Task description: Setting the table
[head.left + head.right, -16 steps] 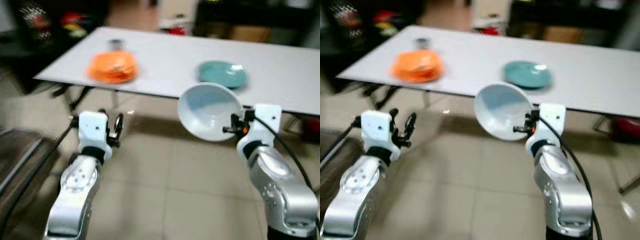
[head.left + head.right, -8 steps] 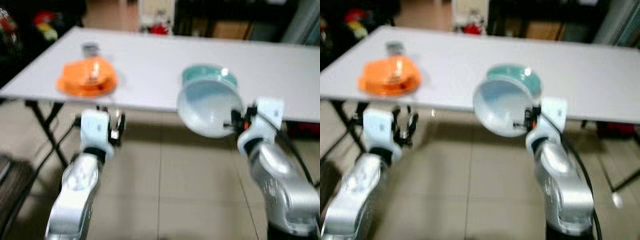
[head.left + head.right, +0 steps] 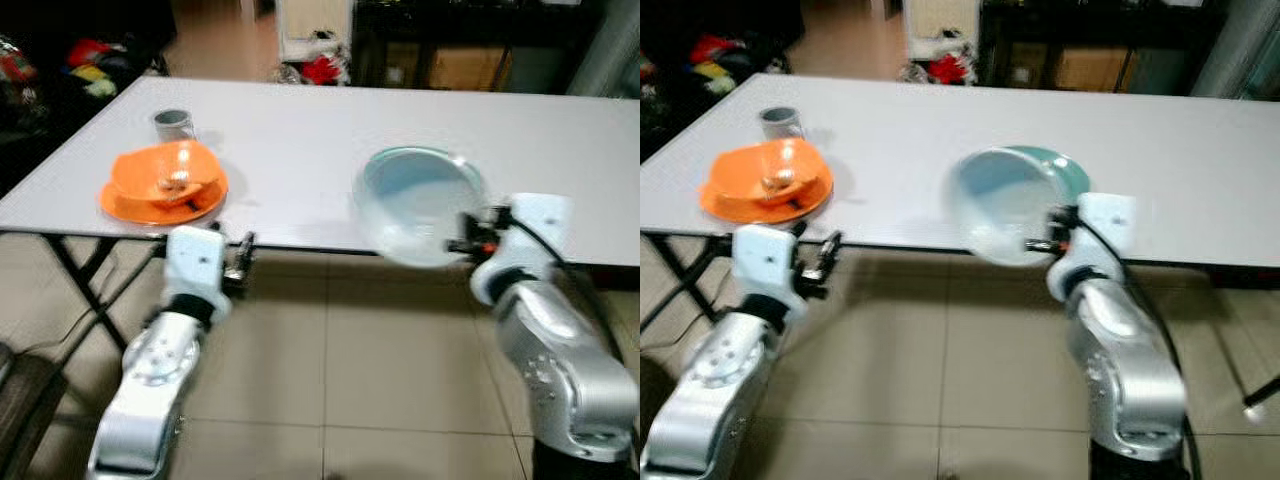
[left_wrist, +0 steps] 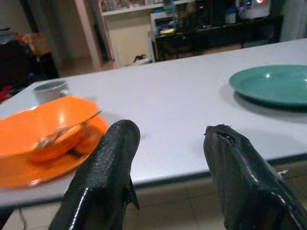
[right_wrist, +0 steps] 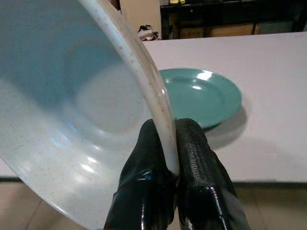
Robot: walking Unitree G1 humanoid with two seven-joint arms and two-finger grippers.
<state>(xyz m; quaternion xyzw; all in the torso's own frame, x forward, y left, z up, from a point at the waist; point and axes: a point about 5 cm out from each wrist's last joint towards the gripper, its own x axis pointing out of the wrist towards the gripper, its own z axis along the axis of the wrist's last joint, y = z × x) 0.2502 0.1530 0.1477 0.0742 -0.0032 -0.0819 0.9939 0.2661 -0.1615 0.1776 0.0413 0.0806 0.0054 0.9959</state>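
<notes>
The pale blue bowl [image 5: 72, 115] hangs tilted at the near edge of the counter [image 3: 300, 130], its rim pinched in the right tool [image 5: 173, 165]. The teal plate [image 5: 206, 96] lies on the counter just beyond the bowl, straight ahead of that tool. The left tool [image 4: 170, 158], spread wide and empty, faces bare counter to the right of the orange bowl [image 3: 165, 180], well left of the plate.

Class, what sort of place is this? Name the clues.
Probably a dining area in a home: a long white table on a tiled floor, laid with a green plate and an orange bowl.
</notes>
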